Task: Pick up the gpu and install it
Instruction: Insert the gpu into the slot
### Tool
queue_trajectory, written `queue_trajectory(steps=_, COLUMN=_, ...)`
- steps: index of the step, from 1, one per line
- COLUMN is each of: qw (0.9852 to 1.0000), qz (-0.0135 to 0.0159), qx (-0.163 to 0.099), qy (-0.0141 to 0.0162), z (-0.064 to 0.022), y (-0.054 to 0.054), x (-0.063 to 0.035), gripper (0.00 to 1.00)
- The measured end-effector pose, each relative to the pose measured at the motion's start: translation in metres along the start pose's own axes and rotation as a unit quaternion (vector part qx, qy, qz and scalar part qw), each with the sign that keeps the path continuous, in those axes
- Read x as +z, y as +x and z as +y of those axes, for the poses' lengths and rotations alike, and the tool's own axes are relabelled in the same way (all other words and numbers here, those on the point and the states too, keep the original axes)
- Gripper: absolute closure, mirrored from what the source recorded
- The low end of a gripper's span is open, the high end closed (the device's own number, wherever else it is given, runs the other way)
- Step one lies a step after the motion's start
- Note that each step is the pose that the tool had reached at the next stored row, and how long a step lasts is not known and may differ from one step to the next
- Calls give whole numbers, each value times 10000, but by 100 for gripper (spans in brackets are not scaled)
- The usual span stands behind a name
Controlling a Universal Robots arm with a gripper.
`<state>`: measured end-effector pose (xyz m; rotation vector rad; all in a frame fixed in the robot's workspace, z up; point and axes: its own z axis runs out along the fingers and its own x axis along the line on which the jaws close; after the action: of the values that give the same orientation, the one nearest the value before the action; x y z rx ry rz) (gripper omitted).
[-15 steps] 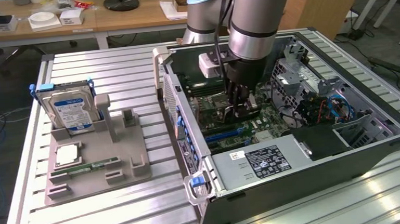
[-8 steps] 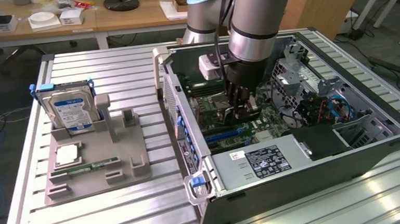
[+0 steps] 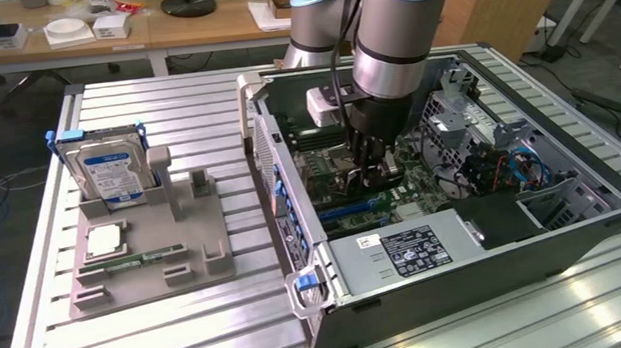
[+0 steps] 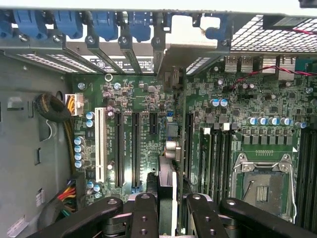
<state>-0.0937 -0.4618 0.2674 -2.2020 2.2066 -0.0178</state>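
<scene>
Presently, exterior view. The arm (image 3: 389, 48) reaches straight down into the open computer case (image 3: 573, 231), which lies on its side on the slatted metal table (image 3: 191, 335). The gripper (image 3: 373, 168) hangs low over the motherboard (image 3: 338, 176), about midway along the case. From this side I cannot tell what sits between its fingers. The power supply (image 3: 402, 253), with its white label, fills the near corner of the case. On the exterior view's left, well apart from the case, a grey tray (image 3: 149, 273) holds a blue-labelled hard drive (image 3: 111, 174) standing upright. A square processor chip (image 3: 104, 239) lies flat on the tray, and a green memory stick (image 3: 143, 257) lies just beside it.

Wrist view. The gpu (image 4: 167, 171) shows edge-on as a slim strip between the two black fingers (image 4: 144, 213). The claw is partly closed, one finger pressed on either face of the card. The card stands upright over the board, in line with the row of long black expansion slots (image 4: 134, 148). Its far end reaches toward the slot brackets (image 4: 124, 49) at the case's rear wall. I cannot tell whether its lower edge is seated in a slot or only above it. The open CPU socket (image 4: 262, 186) lies off to one side of the card.
</scene>
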Motion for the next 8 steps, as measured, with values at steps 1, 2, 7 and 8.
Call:
queue_trajectory(steps=1, qw=10000, qz=0, qx=0, qy=0, z=2, y=1, x=7, gripper=73)
queue_trajectory(steps=2, qw=10000, qz=0, qx=0, qy=0, z=3, y=1, x=14, gripper=73)
queue_trajectory(steps=7, qw=10000, qz=0, qx=0, qy=0, z=10, y=4, x=46, gripper=73)
queue_trajectory(steps=8, qw=10000, qz=0, qx=0, qy=0, z=12, y=4, x=53, gripper=73)
